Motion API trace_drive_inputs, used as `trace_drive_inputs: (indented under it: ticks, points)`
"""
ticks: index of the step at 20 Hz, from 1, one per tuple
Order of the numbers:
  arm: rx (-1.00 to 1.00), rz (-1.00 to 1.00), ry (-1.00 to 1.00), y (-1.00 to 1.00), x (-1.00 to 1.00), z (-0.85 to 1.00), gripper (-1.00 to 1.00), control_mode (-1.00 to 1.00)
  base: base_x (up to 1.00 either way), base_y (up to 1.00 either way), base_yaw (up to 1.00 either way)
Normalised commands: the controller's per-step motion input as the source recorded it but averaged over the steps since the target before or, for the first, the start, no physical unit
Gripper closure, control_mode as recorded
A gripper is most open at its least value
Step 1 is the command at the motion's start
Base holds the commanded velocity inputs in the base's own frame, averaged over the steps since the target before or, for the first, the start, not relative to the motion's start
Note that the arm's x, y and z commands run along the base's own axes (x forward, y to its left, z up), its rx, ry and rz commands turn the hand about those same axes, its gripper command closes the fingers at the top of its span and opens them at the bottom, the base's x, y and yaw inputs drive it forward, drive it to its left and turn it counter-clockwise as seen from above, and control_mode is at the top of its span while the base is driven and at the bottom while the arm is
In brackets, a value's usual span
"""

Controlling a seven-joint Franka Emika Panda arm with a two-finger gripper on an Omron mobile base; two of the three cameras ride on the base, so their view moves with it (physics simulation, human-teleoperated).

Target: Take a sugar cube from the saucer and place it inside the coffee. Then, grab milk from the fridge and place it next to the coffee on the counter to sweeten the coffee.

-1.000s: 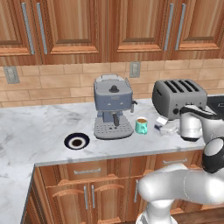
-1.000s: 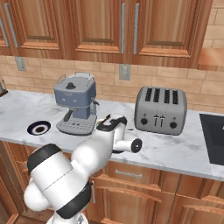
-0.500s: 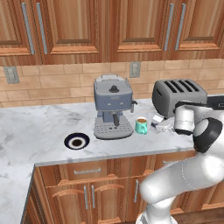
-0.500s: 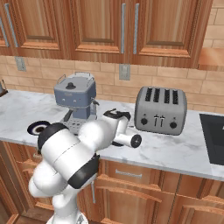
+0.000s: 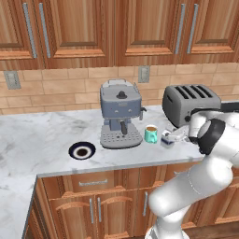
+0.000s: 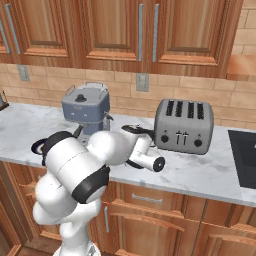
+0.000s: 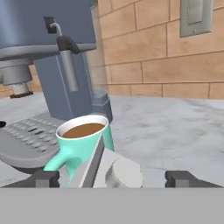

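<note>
White milk point(image 5: 166, 139) carton stands just beside the teal coffee point(image 5: 151, 134) on the marble counter point(image 5: 42, 135).

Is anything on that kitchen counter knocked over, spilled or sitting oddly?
Nothing looks spilled or knocked over. The mug stands upright, full of coffee, beside the espresso machine. The milk carton sits on the counter right next to it, between the claw's open fingers. The saucer lies flat.

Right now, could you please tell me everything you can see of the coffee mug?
The coffee is a small teal mug with a side handle, upright on the white marble counter and nearly full of brown liquid. It stands just right of the grey espresso machine. In the hand view the milk carton sits close in front of it, between the gripper's open fingertips.
</note>
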Motion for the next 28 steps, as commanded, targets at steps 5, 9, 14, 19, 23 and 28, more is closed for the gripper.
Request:
trace_drive_inputs:
  ticks: [5, 9, 14, 19, 23, 28]
  points:
    - [0.00, -0.05, -0.05, -0.26, -0.40, 0.34, -1.00, -1.00, 0.00, 0.00, 0.00]
    - [0.00, -0.05, -0.22, -0.16, -0.64, 0.68, -1.00, -1.00, 0.00, 0.00, 0.00]
    - [-0.12, -0.01, -0.50, 0.05, -0.68, 0.99, -1.00, -1.00, 0.00, 0.00, 0.00]
    - [-0.29, 0.00, -0.66, 0.46, -0.57, 1.00, -1.00, -1.00, 0.00, 0.00, 0.00]
    - [-0.36, 0.09, -0.60, 0.94, -0.47, 1.00, -1.00, -1.00, 0.00, 0.00, 0.00]
    - [-0.40, 0.08, -0.61, 1.00, -0.41, 1.00, -1.00, -1.00, 0.00, 0.00, 0.00]
